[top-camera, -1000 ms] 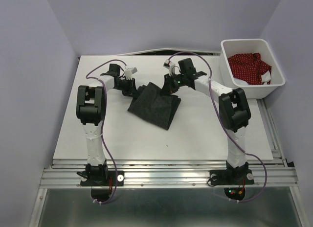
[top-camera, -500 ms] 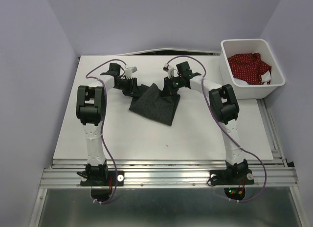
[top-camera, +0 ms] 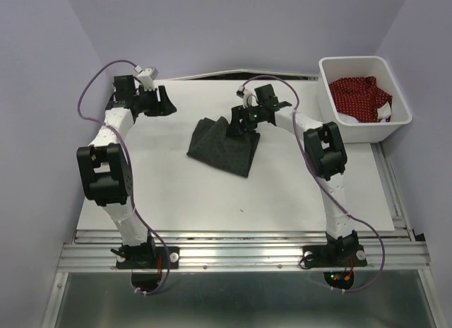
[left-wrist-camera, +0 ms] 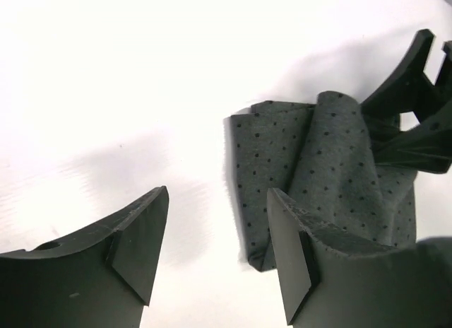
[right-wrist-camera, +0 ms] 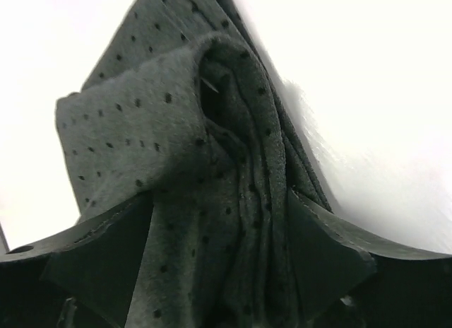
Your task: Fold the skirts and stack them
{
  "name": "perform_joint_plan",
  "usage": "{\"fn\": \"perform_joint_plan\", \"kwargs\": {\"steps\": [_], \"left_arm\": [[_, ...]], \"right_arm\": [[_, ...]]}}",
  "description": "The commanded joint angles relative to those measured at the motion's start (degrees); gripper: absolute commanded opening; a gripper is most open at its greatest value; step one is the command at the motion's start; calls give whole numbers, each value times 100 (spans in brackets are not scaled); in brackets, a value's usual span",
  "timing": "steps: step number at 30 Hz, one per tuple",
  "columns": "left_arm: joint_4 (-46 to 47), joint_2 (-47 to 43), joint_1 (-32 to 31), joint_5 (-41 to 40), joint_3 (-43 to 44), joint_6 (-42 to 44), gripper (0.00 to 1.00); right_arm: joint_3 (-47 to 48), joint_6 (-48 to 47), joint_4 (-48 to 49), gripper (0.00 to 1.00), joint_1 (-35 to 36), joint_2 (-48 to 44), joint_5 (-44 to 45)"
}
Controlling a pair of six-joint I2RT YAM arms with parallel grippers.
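The charcoal skirt (top-camera: pixel 222 148) was seen loosely folded on the worktop (top-camera: pixel 176 194), its far edge bunched between the right jaws, which were spread apart. The left jaws were held apart, empty, well to its left. The red skirt (top-camera: pixel 360 95) was seen in the bin (top-camera: pixel 381 134).

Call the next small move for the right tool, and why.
Probably lift the right tool straight up, clear of the dark skirt: its jaws stand open, yet a ridge of cloth sits bunched between its fingers. The left tool is open too, parked apart from the skirt.
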Motion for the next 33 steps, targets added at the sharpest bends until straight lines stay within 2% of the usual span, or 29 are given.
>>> {"fn": "perform_joint_plan", "kwargs": {"steps": [1, 6, 10, 12, 14, 17, 25, 33], "left_arm": [[285, -1079, -128, 288, -617, 377, 66], [319, -1617, -313, 877, -1321, 650, 59], [985, -1916, -787, 957, -1910, 221, 58], [1155, -1821, -884, 878, -1885, -17, 58], [1182, -1454, -1120, 634, -1491, -79, 58], [769, -935, -1419, 291, -910, 96, 58], [900, -134, -1605, -176, -664, -297, 54], [734, 298, -1623, -379, -391, -369, 54]], "right_arm": [[442, 483, 351, 83, -105, -693, 63], [425, 773, 588, 83, -228, -1176, -77], [118, 547, 800, 74, -281, -1388, -78], [-23, 39, 695, 60, -281, -1485, -112], [-33, -445, 224, 52, -281, -1529, -191], [492, -1193, -795, 46, -281, -1258, -104], [1040, -2073, -1739, 41, -220, -721, 309], [1348, -2521, -2118, 42, -35, -238, 582]]}}
